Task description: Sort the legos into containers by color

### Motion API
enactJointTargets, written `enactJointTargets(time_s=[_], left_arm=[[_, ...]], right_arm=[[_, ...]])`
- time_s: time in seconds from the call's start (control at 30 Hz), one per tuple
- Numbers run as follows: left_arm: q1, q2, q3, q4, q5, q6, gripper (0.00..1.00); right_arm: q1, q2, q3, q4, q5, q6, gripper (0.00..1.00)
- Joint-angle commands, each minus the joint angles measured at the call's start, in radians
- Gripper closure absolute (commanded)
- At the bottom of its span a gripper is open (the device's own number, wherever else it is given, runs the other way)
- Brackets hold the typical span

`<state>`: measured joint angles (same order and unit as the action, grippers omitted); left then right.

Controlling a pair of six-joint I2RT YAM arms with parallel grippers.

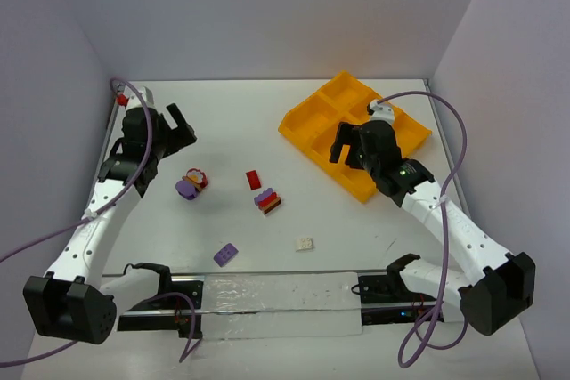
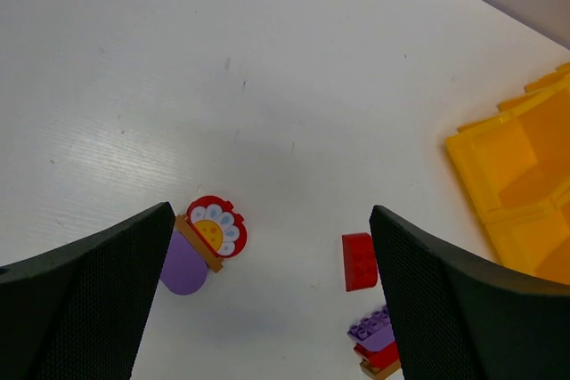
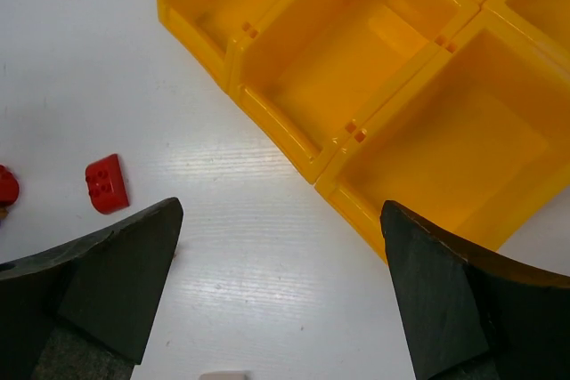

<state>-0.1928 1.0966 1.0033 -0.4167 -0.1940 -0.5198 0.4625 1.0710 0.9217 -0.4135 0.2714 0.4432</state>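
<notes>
The orange-yellow tray sits at the back right; its compartments look empty in the right wrist view. On the table lie a flower-and-purple cluster, a red brick, a purple-red-brown stack, a purple brick and a white brick. My left gripper is open and empty, above and behind the cluster; the red brick and the stack lie by its right finger. My right gripper is open and empty at the tray's near-left edge.
White walls close the back and both sides. A clear strip runs along the near edge between the arm bases. Purple cables loop off both arms. In the right wrist view the red brick lies left, and the white brick's edge shows at the bottom.
</notes>
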Motion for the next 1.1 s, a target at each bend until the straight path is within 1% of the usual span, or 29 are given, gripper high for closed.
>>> enactJointTargets(time_s=[0.0,0.07,0.2,0.27,0.33,0.37,0.47,0.6,0.8,0.93,1.07], left_arm=[[-0.026,0.021,0.073,-0.046,-0.102,-0.003,0.01],[-0.039,0.048,0.096,-0.091,-0.169,-0.015,0.01],[-0.064,0.110,0.140,-0.143,-0.219,-0.005,0.01],[-0.076,0.127,0.150,-0.155,-0.238,-0.005,0.01],[-0.089,0.134,0.153,-0.154,-0.270,-0.017,0.01],[-0.096,0.140,0.155,-0.156,-0.283,-0.023,0.01],[-0.108,0.159,0.177,-0.185,-0.316,-0.022,0.01],[-0.115,0.167,0.205,-0.209,-0.292,-0.010,0.01],[-0.128,0.133,0.201,-0.194,-0.298,-0.006,0.01],[-0.128,0.115,0.191,-0.188,-0.304,-0.008,0.01],[-0.128,0.108,0.176,-0.178,-0.327,-0.010,0.01]], right_arm=[[0.008,-0.020,-0.007,0.036,-0.048,-0.010,0.00],[0.011,-0.035,-0.018,0.057,-0.099,-0.034,0.00],[0.041,-0.055,-0.052,0.102,-0.201,-0.070,0.00],[0.062,-0.031,-0.037,0.065,-0.202,-0.069,0.00],[0.118,-0.004,-0.031,0.019,-0.149,-0.054,0.00],[0.146,-0.016,-0.054,0.028,-0.145,-0.037,0.00],[0.186,-0.037,-0.144,0.039,-0.217,0.022,0.00],[0.258,-0.015,-0.193,-0.009,-0.224,0.091,0.00],[0.340,0.003,-0.264,-0.031,-0.297,0.186,0.00],[0.394,0.052,-0.265,-0.023,-0.300,0.194,0.00],[0.425,0.140,-0.254,0.038,-0.419,0.156,0.00]])
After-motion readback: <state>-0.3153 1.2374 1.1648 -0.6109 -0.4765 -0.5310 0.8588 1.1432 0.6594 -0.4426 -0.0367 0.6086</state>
